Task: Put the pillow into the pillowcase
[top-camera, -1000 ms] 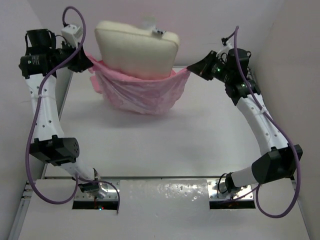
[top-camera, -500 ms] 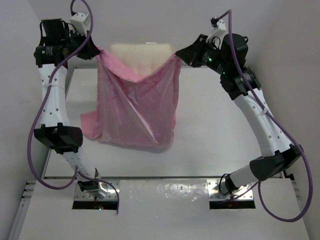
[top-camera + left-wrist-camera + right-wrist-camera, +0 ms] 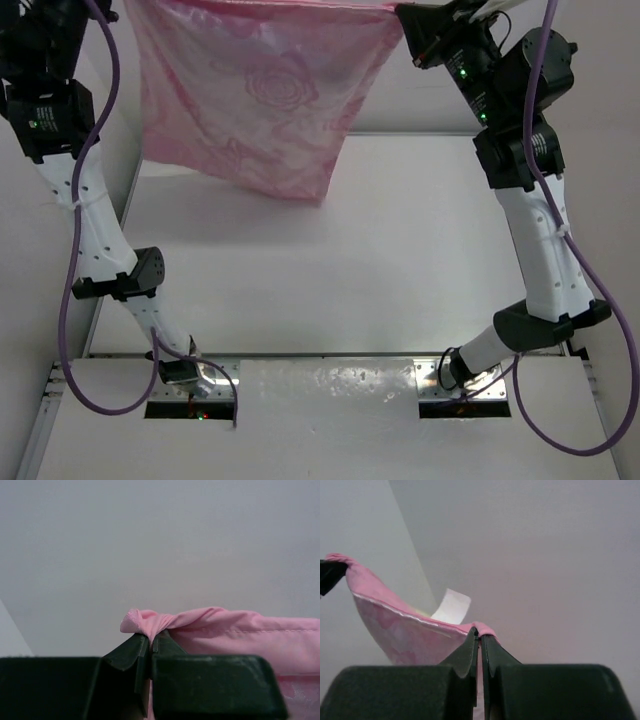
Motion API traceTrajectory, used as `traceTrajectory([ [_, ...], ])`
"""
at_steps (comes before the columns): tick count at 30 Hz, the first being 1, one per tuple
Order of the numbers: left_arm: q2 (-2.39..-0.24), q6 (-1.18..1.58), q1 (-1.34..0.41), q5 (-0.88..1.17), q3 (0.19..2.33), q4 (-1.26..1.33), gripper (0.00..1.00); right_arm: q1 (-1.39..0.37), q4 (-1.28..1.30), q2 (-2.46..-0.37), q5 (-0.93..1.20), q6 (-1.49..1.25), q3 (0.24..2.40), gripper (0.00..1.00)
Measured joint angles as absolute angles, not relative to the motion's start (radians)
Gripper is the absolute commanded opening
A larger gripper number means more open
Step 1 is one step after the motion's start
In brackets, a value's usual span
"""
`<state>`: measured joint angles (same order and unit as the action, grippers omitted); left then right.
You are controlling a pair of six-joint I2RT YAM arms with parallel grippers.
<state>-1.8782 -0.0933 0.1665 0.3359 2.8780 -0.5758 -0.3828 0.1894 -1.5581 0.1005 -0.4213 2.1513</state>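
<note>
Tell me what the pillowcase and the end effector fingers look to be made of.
The pillowcase looks like satin-type woven fabric: glossy pink sheen, faint rose pattern, soft drape, a stitched hem in the left wrist view. The fingers of the left end effector look like dark matte moulded plastic, possibly rubber-faced; hard to tell.
</note>
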Motion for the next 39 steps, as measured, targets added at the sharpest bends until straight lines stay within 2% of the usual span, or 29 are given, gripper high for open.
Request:
traceTrajectory([
  [8, -1.87, -0.035, 0.196, 0.332, 2.906, -0.466, 0.0, -0.384, 0.139, -1.525, 0.075, -0.37, 2.133, 0.0],
  [14, -1.87, -0.056, 0.196, 0.237, 2.901, -0.467, 0.0, -0.416, 0.117, -1.524, 0.087, -0.355, 2.133, 0.0],
  [20, -1.773, -0.129, 0.196, 0.139, 2.656, -0.43, 0.0, -0.468, 0.113, -1.579, 0.097, -0.334, 2.169, 0.0],
  [25, -1.742, -0.133, 0.232, -0.012, 2.501, -0.431, 0.0, -0.532, 0.111, -1.71, 0.1, -0.33, 2.252, 0.0],
  [33, -1.749, -0.153, 0.364, -0.242, 2.545, -0.354, 0.0, -0.737, 0.106, -1.763, 0.117, -0.231, 2.211, 0.0],
  [39, -1.706, -0.187, 0.373, -0.244, 2.609, -0.271, 0.0, -0.745, 0.057, -1.737, 0.088, -0.159, 2.189, 0.0],
])
